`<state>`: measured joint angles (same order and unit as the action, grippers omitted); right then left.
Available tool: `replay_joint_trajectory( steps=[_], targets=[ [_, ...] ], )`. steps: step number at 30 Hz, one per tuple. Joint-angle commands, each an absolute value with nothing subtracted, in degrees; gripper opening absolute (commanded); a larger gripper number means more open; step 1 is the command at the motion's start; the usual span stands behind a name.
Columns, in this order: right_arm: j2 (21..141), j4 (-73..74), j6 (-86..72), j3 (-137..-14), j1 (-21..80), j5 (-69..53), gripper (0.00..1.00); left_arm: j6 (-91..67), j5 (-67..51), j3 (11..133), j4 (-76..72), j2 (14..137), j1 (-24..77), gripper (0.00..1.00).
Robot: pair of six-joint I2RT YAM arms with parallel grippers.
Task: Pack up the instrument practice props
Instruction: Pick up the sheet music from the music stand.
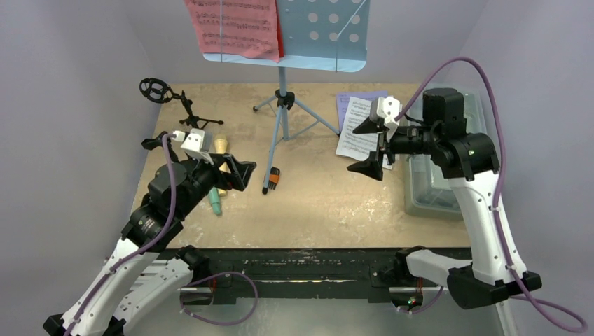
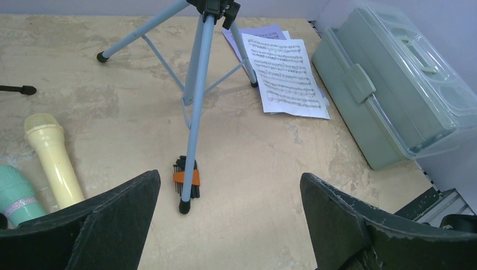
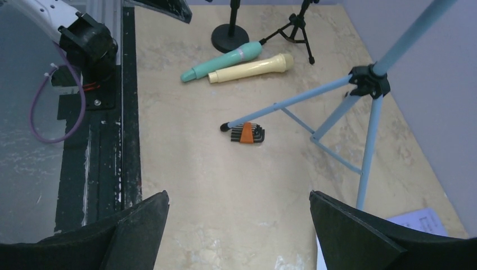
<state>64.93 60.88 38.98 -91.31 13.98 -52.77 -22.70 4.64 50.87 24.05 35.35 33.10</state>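
I think the packing has not begun yet. Every prop I can see is out on the worktop [image 1: 315,210].

At the far left corner stand the small black microphone tripods [image 3: 295,22]. Near the left edge lie the mint-green microphone [image 3: 222,62] and the yellow microphone [image 3: 250,67], side by side. The left gripper [image 1: 237,175] hangs over them with its fingers spread wide, and it holds nothing.

In the middle, toward the far edge, the light-blue tripod [image 1: 282,119] is standing up. Its tray [image 1: 322,31] carries a pink page [image 1: 235,28], with a thin bit of a red page [image 1: 279,42] behind it. Some hex keys [image 2: 185,177] lie by one tripod foot.

Toward the far right, a white page [image 2: 287,76] lies flat on top of a purple page [image 2: 264,31]. The right gripper [image 1: 365,147] floats above them, spread wide and empty too.

The tub [image 2: 388,95] sits at the right edge, and its lid looks shut.

Some things are hard to see. The top of the tray is cut off. The arm hides part of the tub from above, and I cannot tell what is inside it. The purple page is mostly covered.
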Motion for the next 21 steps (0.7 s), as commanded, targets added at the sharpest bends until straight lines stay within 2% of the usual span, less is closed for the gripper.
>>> replay_joint_trajectory(
  steps=[1,11,21],
  targets=[
    [68.3,60.9,37.5,-98.8,18.8,-51.2,0.99,-25.1,5.6,49.2,20.0,35.1,32.8,0.95],
    [76.0,47.0,26.2,-112.6,34.5,-39.0,0.99,-26.4,5.8,49.0,17.7,36.7,32.9,0.94],
    [88.1,34.7,25.3,-124.2,44.1,-25.5,0.99,-25.5,5.4,48.6,15.0,36.7,32.8,0.94]
  ],
)
